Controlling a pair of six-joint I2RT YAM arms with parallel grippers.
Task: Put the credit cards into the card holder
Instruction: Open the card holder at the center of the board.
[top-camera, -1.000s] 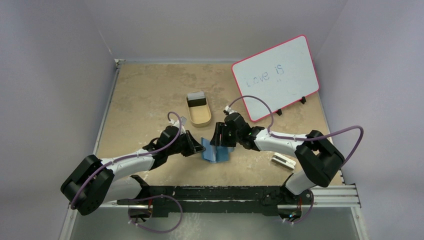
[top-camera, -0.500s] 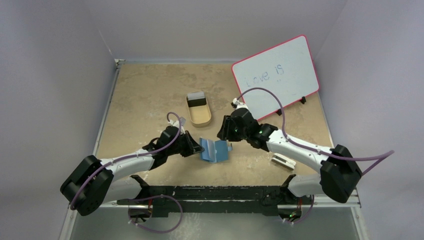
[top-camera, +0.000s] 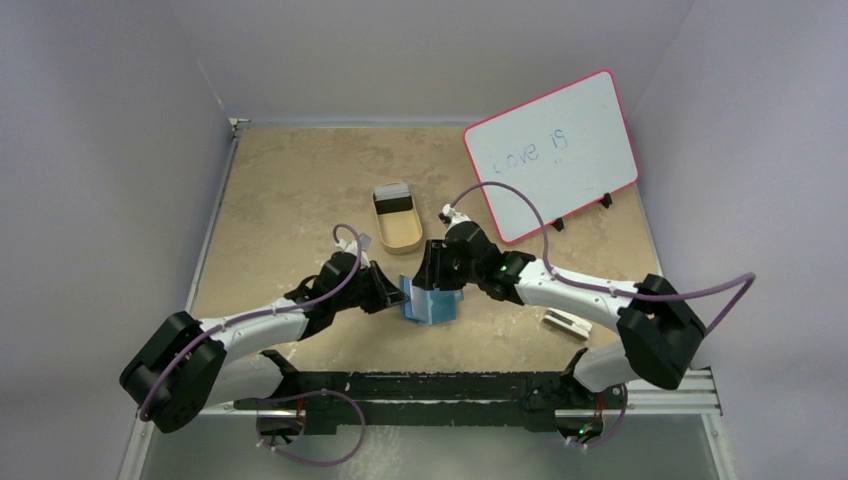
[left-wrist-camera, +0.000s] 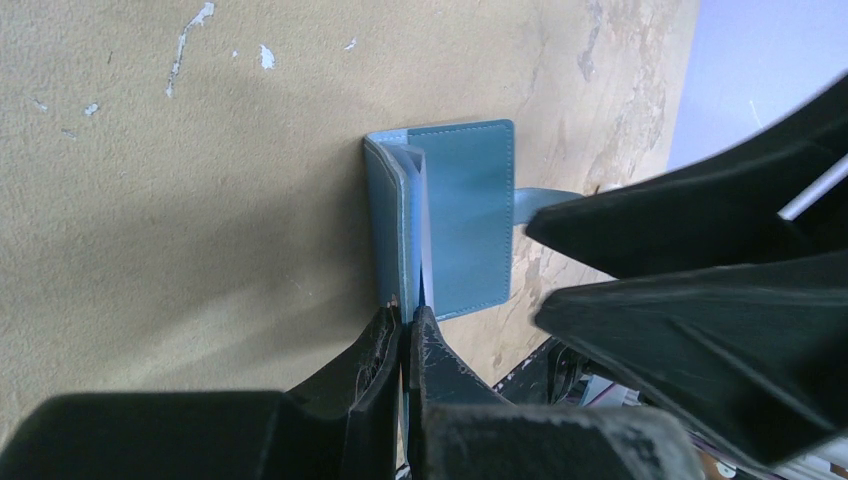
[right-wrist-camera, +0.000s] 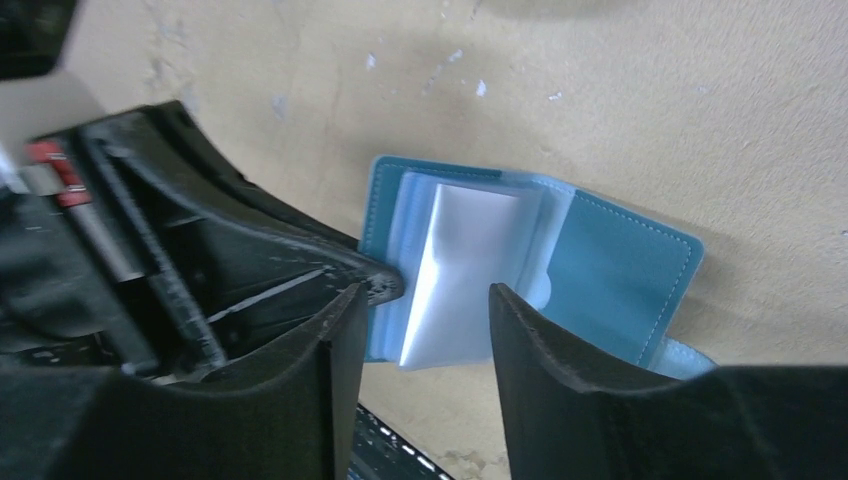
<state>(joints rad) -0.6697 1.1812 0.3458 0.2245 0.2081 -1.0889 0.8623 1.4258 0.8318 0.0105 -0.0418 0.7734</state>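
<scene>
The teal-blue card holder (top-camera: 432, 306) stands open on the table at centre. My left gripper (top-camera: 398, 293) is shut on the edge of its left flap, as the left wrist view shows (left-wrist-camera: 408, 318), with the holder (left-wrist-camera: 462, 215) beyond the fingertips. My right gripper (top-camera: 437, 277) hovers over the open holder. In the right wrist view it (right-wrist-camera: 425, 325) is open and empty, straddling a pale glossy sheet (right-wrist-camera: 465, 265) inside the holder (right-wrist-camera: 620, 270); I cannot tell if that is a sleeve or a card. Credit cards (top-camera: 394, 201), black and pale grey, lie in the tan tray.
The tan oval tray (top-camera: 404, 236) sits just behind the holder. A white block with a dark slot (top-camera: 566, 322) lies at the right front. A red-framed whiteboard (top-camera: 552, 152) stands at the back right. The left gripper's fingers (right-wrist-camera: 300, 255) crowd the holder's left side.
My right gripper drew back up and to the right of the holder, then came back down over it. My left gripper kept its hold and did not move.
</scene>
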